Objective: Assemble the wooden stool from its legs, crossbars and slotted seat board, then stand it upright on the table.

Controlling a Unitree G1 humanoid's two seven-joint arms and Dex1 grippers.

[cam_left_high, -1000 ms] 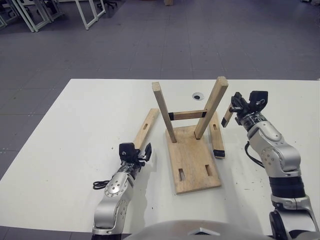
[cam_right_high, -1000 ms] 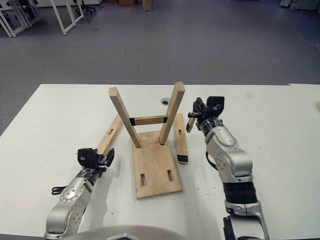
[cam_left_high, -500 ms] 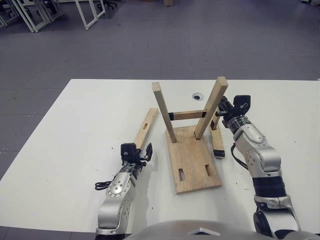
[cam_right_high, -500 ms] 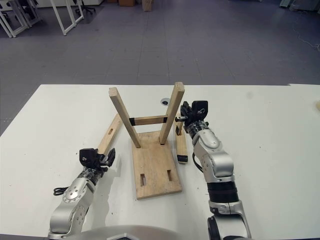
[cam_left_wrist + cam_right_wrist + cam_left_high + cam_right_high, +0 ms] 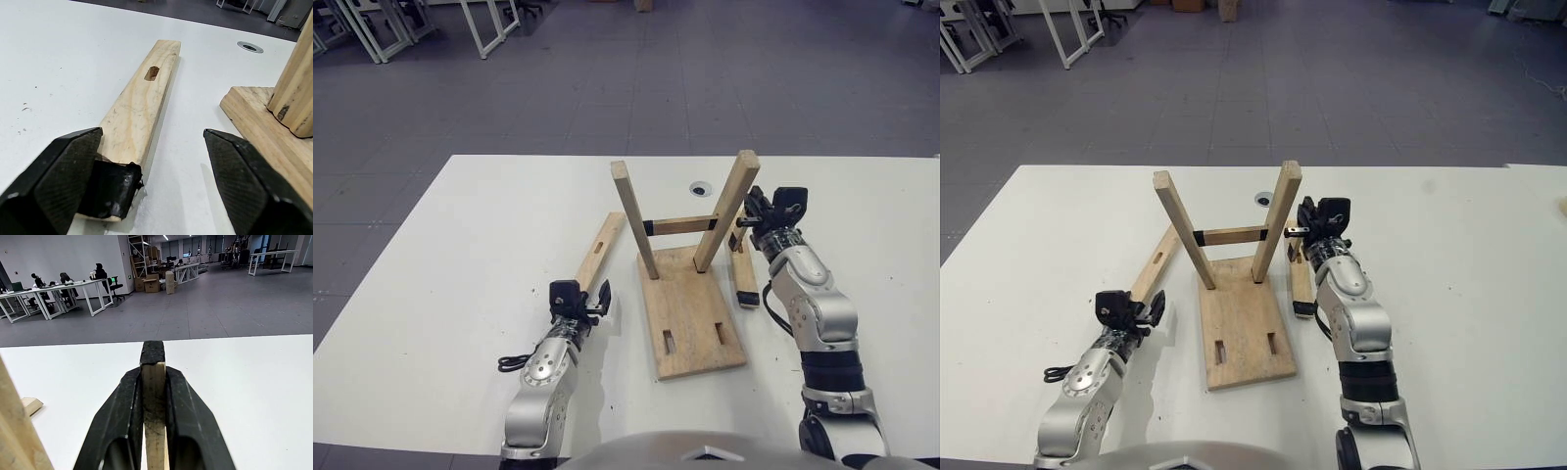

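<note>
Our right gripper (image 5: pixel 754 213) has swung in beside the upright leg (image 5: pixel 726 211), pinching a crossbar (image 5: pixel 154 382). Our left gripper (image 5: pixel 152 139) sits spread around the end of the loose leg (image 5: pixel 142 98) on the table (image 5: pixel 460 245). Pushing the crossbar in off-line could, we judge, shift the loose leg lying under it.

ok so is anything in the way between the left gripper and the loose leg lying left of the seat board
Nothing visible. The left gripper is open, and the loose leg lies with its black-capped end between the fingers, close to one. The seat board sits off to the side of that gap.
</note>
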